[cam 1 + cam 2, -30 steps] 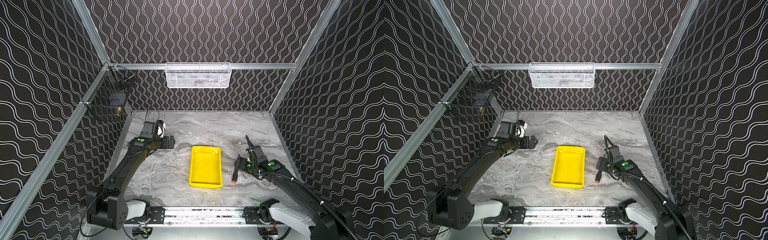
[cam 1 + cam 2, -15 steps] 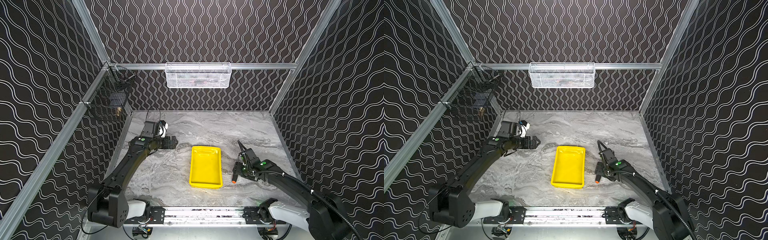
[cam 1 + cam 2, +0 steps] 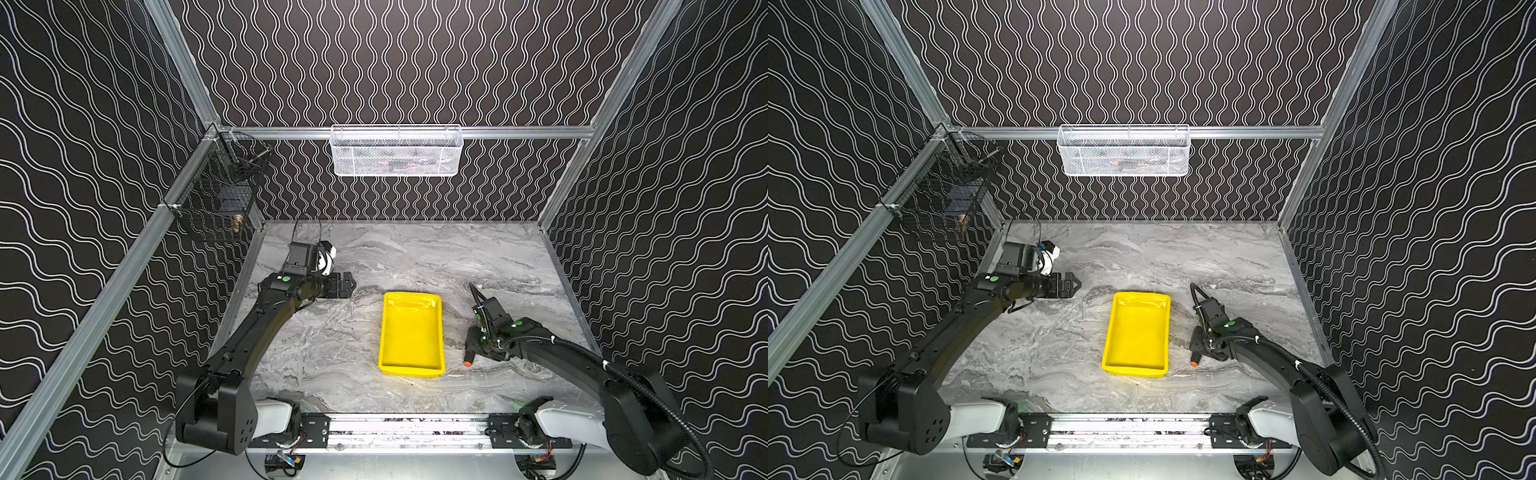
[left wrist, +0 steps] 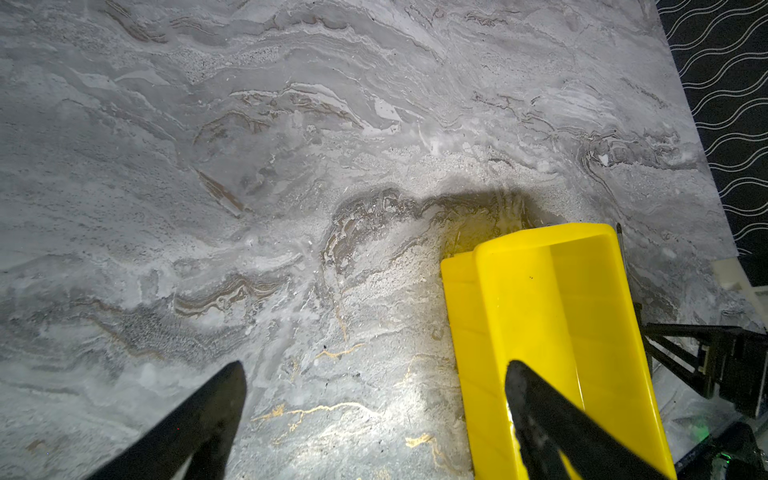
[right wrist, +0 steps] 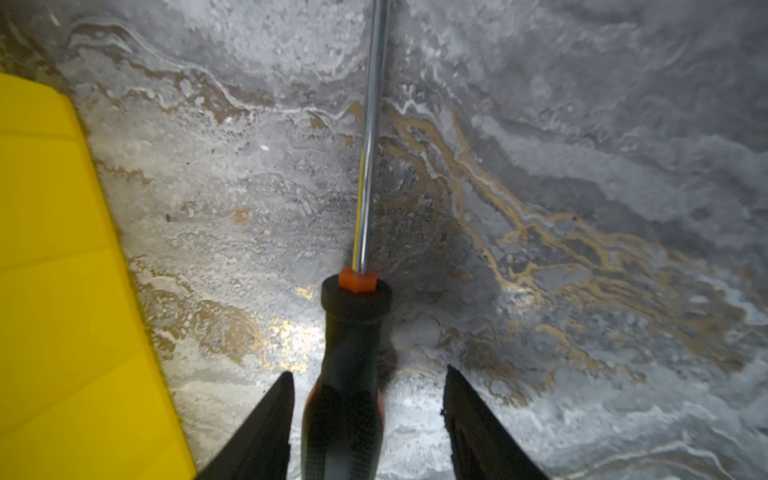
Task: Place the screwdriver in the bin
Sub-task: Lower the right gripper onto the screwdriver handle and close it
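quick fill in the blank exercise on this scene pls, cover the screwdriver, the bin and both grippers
1. The right gripper has one open jaw on each side of the screwdriver, at its black ___.
2. In both top views the screwdriver lies on the table to the ___ of the bin.
3. The bin holds nothing and is ___ in colour.
4. The left gripper holds nothing and is not shut but ___.

Missing words: handle; right; yellow; open

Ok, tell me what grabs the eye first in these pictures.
The bright yellow tray in the middle of the grey marbled table stands out most. Just right of it, the right pincer stands open around the handle of the screwdriver. A white mesh basket hangs on the back rail.
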`<state>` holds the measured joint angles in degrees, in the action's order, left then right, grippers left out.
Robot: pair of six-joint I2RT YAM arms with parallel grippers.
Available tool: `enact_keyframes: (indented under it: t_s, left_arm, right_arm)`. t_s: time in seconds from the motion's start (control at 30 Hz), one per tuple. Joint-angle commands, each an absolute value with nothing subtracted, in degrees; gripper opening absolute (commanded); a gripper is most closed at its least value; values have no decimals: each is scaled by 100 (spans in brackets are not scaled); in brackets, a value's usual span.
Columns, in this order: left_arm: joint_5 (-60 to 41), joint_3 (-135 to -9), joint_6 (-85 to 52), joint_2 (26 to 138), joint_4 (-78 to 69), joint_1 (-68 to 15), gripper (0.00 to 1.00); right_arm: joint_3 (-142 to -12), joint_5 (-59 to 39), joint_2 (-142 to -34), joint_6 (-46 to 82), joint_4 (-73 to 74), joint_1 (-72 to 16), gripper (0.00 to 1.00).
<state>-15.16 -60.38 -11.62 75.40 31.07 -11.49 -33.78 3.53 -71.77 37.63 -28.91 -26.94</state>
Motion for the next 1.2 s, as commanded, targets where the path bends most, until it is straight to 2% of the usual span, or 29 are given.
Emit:
enact_keyframes:
  t_s: [0.0,0.83,1.0,1.17]
  left_arm:
    - [-1459,-6087,-1082,7550,3122,-1150,99]
    - [-1460,-6083,-1089,7567,3133,-1149,99]
    - [-1424,-6104,-1082,7542,3152,-1151,99]
    - [-1415,-6087,-1094,7523,3161,-1154,99]
  right_arm:
    - [-3345,384,-7275,3763,-2748,-2707,57]
    - [-3198,457,-7619,3697,-2511,-2702,45]
    - [-3218,418,-7673,3630,-2521,-2707,39]
    - [-3291,409,-7617,3569,-2619,-2706,28]
